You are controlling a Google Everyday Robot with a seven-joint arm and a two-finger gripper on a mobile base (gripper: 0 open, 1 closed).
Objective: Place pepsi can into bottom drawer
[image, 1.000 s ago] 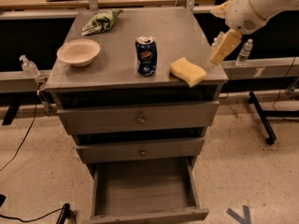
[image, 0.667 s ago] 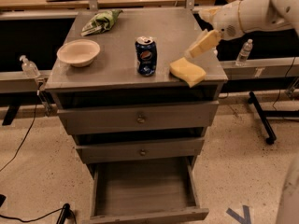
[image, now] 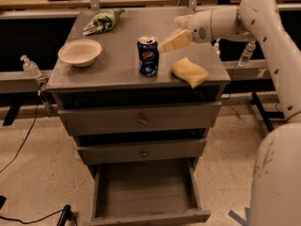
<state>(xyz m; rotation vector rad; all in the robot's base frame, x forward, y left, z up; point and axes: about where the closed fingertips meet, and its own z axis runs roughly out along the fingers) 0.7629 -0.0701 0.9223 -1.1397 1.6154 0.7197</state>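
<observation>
The pepsi can (image: 148,56) stands upright on top of the grey cabinet (image: 117,69), near the front middle. It is dark blue with a round logo and a silver top. My gripper (image: 172,39) hangs just above the cabinet top, a short way to the right of the can and a little behind it, not touching it. The white arm reaches in from the upper right. The bottom drawer (image: 146,192) is pulled out at floor level, and its tray holds nothing.
A yellow sponge (image: 189,72) lies right of the can near the front edge. A white bowl (image: 80,52) sits at the left and a green chip bag (image: 102,21) at the back left. A water bottle (image: 247,54) stands beyond the cabinet's right side. The two upper drawers are shut.
My gripper has moved left across the cabinet top, from beyond its right edge to a spot close beside the can. The can and the other things have not moved.
</observation>
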